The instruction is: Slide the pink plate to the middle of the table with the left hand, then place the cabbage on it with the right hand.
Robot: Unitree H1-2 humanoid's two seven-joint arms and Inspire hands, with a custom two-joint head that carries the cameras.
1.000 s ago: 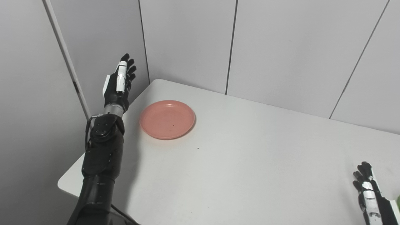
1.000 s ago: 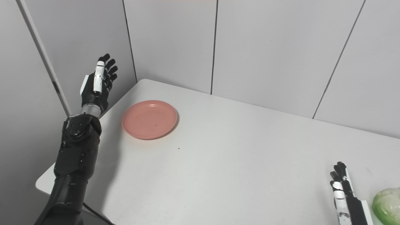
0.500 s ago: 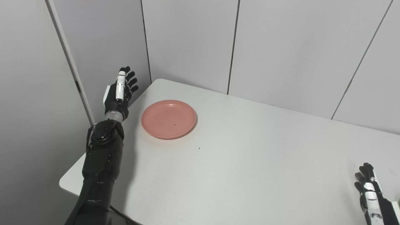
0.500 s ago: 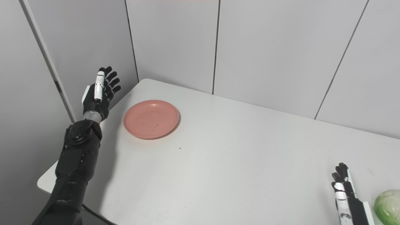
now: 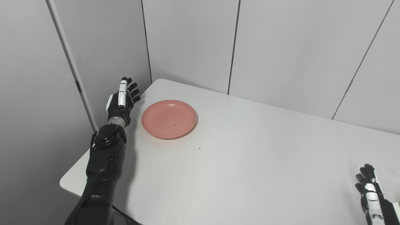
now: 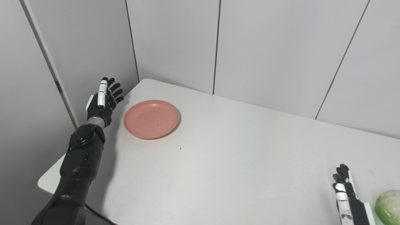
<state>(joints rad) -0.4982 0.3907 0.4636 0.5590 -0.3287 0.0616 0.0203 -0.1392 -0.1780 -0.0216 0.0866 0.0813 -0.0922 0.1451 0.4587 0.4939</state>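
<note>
So the pink plate (image 5: 169, 118) sat near the far left corner of the tabletop (image 5: 250, 162), nothing on it. The left hand (image 5: 122, 101) was just beside it at the left edge, not touching, fingers spread apart and holding nothing. Over at the near right corner the right hand (image 6: 345, 193) was also empty with its fingers straight and apart, right next to the cabbage (image 6: 388, 207), which was half cut off by the frame.
</note>
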